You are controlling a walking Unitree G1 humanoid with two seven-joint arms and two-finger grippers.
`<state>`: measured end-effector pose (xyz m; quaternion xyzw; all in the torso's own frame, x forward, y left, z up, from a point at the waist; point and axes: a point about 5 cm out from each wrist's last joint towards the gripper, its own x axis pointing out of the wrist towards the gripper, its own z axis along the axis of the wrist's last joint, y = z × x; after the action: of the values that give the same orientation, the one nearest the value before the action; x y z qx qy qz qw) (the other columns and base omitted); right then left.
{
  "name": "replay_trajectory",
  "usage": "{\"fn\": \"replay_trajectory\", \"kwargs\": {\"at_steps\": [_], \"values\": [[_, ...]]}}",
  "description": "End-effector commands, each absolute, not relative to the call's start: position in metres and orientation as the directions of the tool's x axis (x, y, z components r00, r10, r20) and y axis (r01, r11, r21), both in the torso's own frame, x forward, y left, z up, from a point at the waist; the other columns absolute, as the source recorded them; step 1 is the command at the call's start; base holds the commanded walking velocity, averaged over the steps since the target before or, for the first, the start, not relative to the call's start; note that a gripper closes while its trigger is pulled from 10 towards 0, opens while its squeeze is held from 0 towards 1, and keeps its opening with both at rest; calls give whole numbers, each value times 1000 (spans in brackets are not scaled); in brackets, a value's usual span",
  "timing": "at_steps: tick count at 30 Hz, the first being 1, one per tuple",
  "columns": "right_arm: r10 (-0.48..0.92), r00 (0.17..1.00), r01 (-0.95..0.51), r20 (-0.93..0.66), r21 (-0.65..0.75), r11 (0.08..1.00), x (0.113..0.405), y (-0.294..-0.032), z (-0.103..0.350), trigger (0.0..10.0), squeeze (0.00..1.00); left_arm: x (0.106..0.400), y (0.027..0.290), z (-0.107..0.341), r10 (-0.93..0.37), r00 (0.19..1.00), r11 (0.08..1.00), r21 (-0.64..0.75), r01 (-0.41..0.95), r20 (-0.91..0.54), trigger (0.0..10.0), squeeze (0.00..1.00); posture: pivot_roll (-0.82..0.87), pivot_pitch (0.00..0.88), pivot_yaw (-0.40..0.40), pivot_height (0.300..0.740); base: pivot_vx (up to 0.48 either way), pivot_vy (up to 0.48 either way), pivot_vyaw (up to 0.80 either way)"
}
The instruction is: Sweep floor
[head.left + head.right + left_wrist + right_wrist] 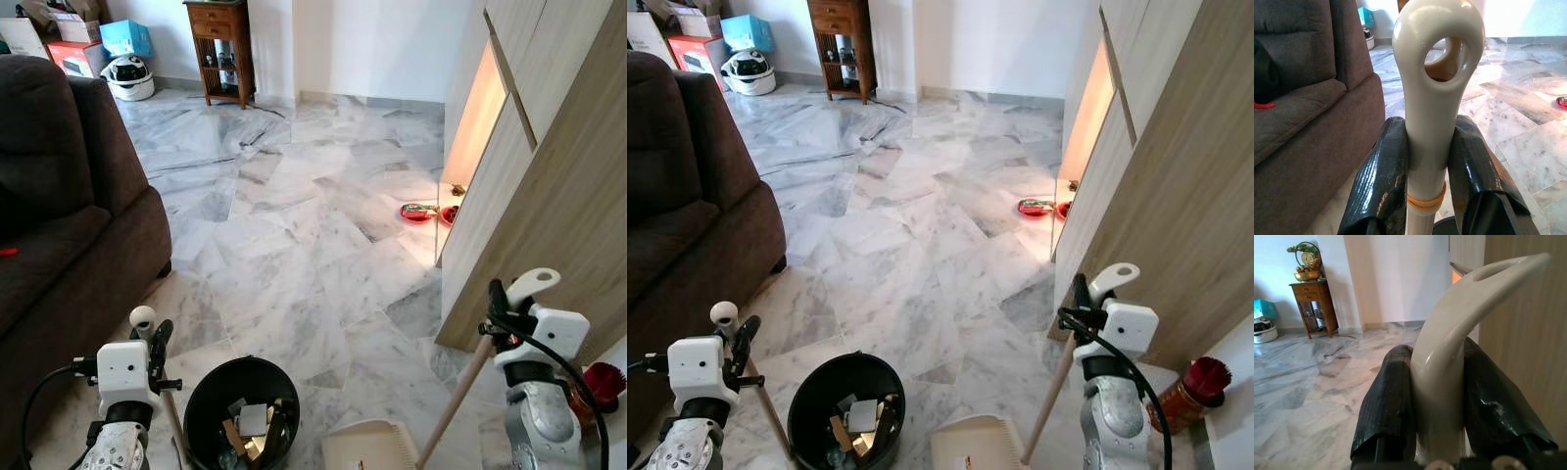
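My left gripper (157,345) is shut on the cream looped end of a wooden handle (1437,98), its black fingers (1378,186) pressed to both sides. That handle runs down beside a round black bucket (243,406) on the floor in front of me, which holds scraps of debris. My right gripper (500,311) is shut on the cream hooked top of the dustpan handle (1449,357). The wooden dustpan stick (456,401) slants down and left to the cream dustpan, beside the bucket.
A brown sofa (59,225) stands close on the left. Wooden cabinet panels (549,196) line the right side, with red bowls (419,211) on the floor at their foot. A wooden side table (220,44), a white helmet (127,76) and boxes stand at the far wall. Marble floor stretches ahead.
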<state>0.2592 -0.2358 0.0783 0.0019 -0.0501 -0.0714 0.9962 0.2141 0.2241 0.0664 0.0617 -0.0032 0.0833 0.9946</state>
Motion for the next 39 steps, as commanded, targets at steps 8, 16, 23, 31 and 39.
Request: {"fn": "replay_trajectory", "kwargs": {"at_steps": [8, 16, 23, 31, 39], "values": [[-156, 982, 152, 111, 43, 987, 269, -240, 80, 10000, 0, 218, 220, 79, 159, 984, 979, 111, -168, 81, 10000, 0, 18, 0, 7, 740, 0, 0, 0], [-141, 981, 135, 130, 54, 989, 270, -237, 83, 10000, 0, 216, 222, 78, 160, 984, 979, 114, -167, 76, 10000, 0, 5, 9, 12, 740, 0, 0, 0], [-128, 983, 121, 132, 56, 991, 272, -236, 83, 10000, 0, 217, 221, 79, 156, 985, 980, 112, -164, 79, 10000, 0, 12, 8, 9, 740, 0, 0, 0], [-121, 984, 114, 133, 53, 992, 272, -234, 82, 10000, 0, 216, 223, 78, 147, 986, 981, 118, -155, 72, 10000, 0, 4, 0, 21, 740, -67, 0, 0], [-116, 985, 110, 126, 55, 992, 270, -233, 80, 10000, 0, 218, 222, 81, 140, 987, 981, 123, -149, 83, 10000, 0, 28, 0, 22, 740, -274, 0, 0]]}}
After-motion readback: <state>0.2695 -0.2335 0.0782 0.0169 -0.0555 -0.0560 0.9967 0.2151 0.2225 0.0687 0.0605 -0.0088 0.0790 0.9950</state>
